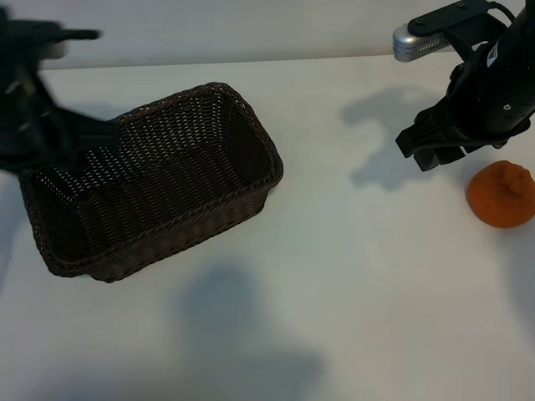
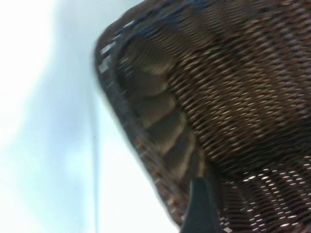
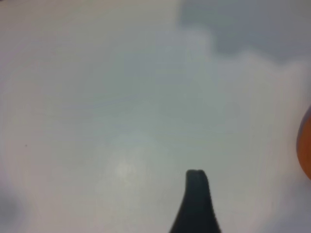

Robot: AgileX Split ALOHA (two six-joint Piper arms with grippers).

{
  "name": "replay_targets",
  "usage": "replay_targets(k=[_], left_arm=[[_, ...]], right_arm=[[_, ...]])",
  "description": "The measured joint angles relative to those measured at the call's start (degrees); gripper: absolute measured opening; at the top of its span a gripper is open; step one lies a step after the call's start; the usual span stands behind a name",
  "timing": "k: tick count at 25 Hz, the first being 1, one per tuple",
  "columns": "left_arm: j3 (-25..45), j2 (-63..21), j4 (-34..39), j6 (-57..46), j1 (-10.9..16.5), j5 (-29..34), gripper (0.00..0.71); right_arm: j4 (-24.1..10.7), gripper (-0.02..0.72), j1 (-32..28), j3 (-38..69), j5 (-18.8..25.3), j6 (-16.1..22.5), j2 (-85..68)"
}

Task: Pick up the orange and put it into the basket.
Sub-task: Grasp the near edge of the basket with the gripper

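Left arm at table's left edge, near far corner; left gripper (image 1: 79,138) angled steeply down, fingers apart, nothing held. Right arm at far right corner; right gripper (image 1: 430,150) pitched steeply down, fingers apart, empty, above table.

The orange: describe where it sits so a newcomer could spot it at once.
On the white table, look away from the brown wicker basket toward the right arm's side. Just below the right gripper lies the orange, alone on the tabletop: small, round, the only brightly coloured thing.

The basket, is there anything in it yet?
Empty: the basket shows only bare weave inside, and the orange sits on the table.
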Motion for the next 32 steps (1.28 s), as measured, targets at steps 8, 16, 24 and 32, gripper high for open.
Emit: replay_targets(k=[8,16,24,32], left_arm=[[14.2,-6.9,-3.4,-5.4,8.2,-9.1,0.544],[21.2,-6.1,-8.4,-6.0,12.2,-17.7,0.543],[21.4,-5.7,-8.4,-6.1,12.2,-19.7,0.543],[21.5,-5.7,-6.0,-8.5,12.2,-20.1,0.543]], right_arm=[[-0.1,0.535,0.0,0.0,0.2,0.0,0.0],[-0.1,0.535,0.0,0.0,0.2,0.0,0.0],[-0.1,0.535,0.0,0.0,0.2,0.0,0.0],[-0.1,0.535,0.0,0.0,0.2,0.0,0.0]])
